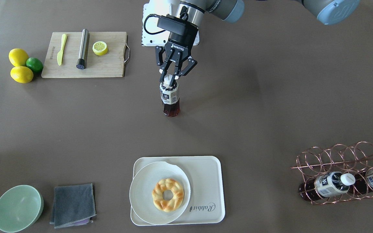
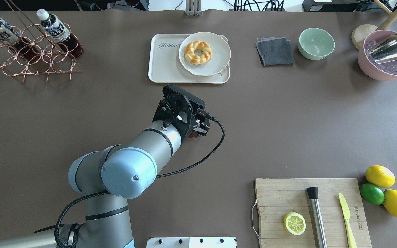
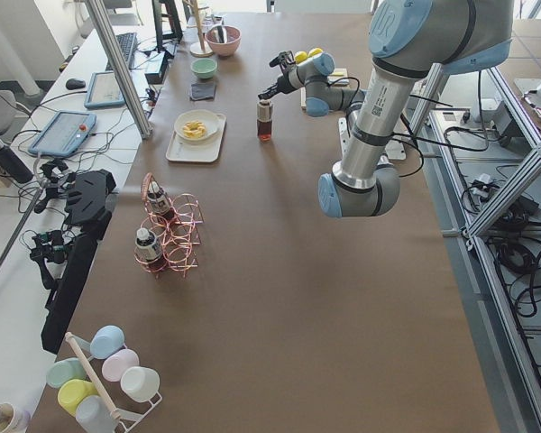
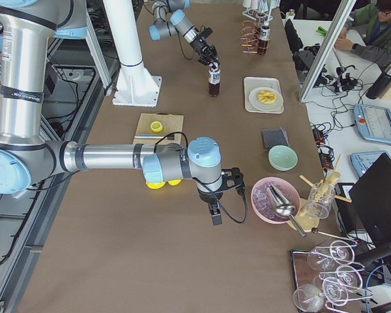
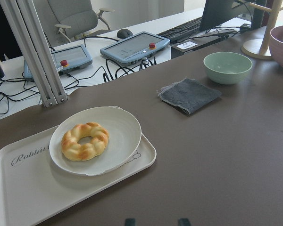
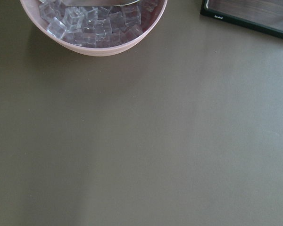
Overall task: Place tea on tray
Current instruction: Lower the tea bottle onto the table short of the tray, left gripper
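**Tea**: upright at mid-counter, well apart from the tray, which sits midway along the operators' edge.

**Left gripper**: jaws drawn in on the white cap alone.

**Hazard:** a cap-only hold may let the bottle swing or slip. The plate fills much of the tray, so the base could catch its rim and topple.

**Unclear:**
- Whether the bottle's base rests on the counter.

**Right gripper**, by the ice bowl: cannot tell how its jaws stand.
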Controlling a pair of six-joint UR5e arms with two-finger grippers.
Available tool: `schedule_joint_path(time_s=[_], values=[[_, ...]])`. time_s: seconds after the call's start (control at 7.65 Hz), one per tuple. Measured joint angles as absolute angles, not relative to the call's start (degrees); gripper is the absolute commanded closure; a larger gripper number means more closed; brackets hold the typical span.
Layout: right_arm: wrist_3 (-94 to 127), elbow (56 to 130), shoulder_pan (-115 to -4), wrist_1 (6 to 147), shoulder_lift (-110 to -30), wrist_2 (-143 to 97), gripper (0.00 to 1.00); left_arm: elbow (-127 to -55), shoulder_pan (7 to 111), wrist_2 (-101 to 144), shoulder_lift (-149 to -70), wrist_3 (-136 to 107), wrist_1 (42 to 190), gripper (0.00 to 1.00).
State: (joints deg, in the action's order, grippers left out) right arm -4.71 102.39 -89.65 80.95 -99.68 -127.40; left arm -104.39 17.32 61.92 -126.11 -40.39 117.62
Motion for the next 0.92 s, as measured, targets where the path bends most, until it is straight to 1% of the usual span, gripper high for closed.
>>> schedule_joint_path(time_s=[0.26, 0.39, 0.52, 0.65, 0.92], values=[[-4.8, 102.4, -89.6, 81.0, -99.8, -127.4, 0.00, -104.5, 17.3, 61.9, -125.8, -40.4, 117.6, 1.00], [-4.8, 102.4, -89.6, 81.0, -99.8, -127.4, 0.00, -104.6, 17.3, 61.9, -125.8, -40.4, 117.6, 0.53], [-4.8, 102.4, -89.7, 81.0, -99.8, -127.4, 0.00, -104.6, 17.3, 61.9, -125.8, -40.4, 117.6, 0.15], [-4.8, 102.4, -89.6, 81.0, -99.8, -127.4, 0.00, -104.6, 17.3, 62.0, -125.8, -40.3, 117.6, 0.03], [-4.8, 102.4, -89.6, 81.0, -99.8, -127.4, 0.00, -104.6, 17.3, 61.9, -125.7, -40.0, 117.6, 0.03]])
